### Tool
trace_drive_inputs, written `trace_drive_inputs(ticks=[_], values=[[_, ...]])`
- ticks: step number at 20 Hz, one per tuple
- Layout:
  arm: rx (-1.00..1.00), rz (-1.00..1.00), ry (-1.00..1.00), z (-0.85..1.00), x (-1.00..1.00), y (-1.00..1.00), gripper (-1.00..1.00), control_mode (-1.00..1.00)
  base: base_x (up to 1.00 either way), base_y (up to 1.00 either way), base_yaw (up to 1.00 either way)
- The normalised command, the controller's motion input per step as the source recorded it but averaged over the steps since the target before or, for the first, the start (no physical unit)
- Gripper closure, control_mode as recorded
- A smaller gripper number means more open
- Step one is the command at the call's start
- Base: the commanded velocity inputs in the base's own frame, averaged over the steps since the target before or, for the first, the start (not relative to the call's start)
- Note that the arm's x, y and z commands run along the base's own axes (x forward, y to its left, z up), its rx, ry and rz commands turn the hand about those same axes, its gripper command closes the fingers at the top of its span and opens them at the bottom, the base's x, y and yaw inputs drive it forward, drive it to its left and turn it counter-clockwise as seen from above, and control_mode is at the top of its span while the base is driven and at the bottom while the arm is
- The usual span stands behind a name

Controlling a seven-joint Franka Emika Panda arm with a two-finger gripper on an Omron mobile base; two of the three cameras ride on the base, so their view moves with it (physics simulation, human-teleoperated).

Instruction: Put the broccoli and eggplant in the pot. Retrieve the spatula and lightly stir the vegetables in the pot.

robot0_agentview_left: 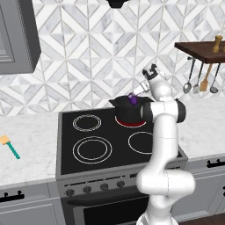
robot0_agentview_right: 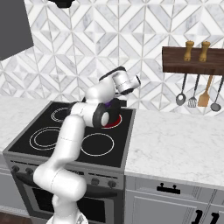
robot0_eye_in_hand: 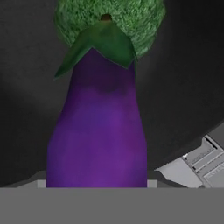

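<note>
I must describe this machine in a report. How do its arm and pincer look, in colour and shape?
The arm is made of thick, rounded, glossy white segments joined by dark grey to black joints, like the one at its elbow. It has no visible cables or markings. The pincer is small and dark, on a white hand.

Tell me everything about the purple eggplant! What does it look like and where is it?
The eggplant is plump, smooth and glossy purple, narrower near the top, with a dark green pointed cap and a tiny brown stem tip. In the hand view it fills the space at the gripper, with its cap end pointing away, over the black inside of the pot. The lumpy green broccoli lies just beyond its cap. From the left base view, a bit of purple shows above the pot on the stove's back burner.
</note>
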Motion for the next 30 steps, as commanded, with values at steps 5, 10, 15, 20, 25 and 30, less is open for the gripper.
trace_drive_inputs(ticks=[5,10,15,20,25,30], values=[[0.00,0.00,0.00,-0.28,-0.16,0.00,1.00,-1.00,0.00,0.00,0.00],[0.00,-0.01,0.01,-0.31,-0.11,0.13,-1.00,-1.00,0.00,0.00,0.00],[0.00,-0.01,0.00,-0.23,-0.04,0.08,-1.00,-1.00,0.00,0.00,0.00],[0.01,0.00,0.00,-0.12,-0.14,0.00,-1.00,-1.00,0.00,0.00,0.00],[0.00,-0.01,0.00,-0.03,-0.22,0.00,-1.00,-1.00,0.00,0.00,0.00],[0.00,-0.03,0.00,-0.02,-0.24,0.00,-1.00,-1.00,0.00,0.00,0.00]])
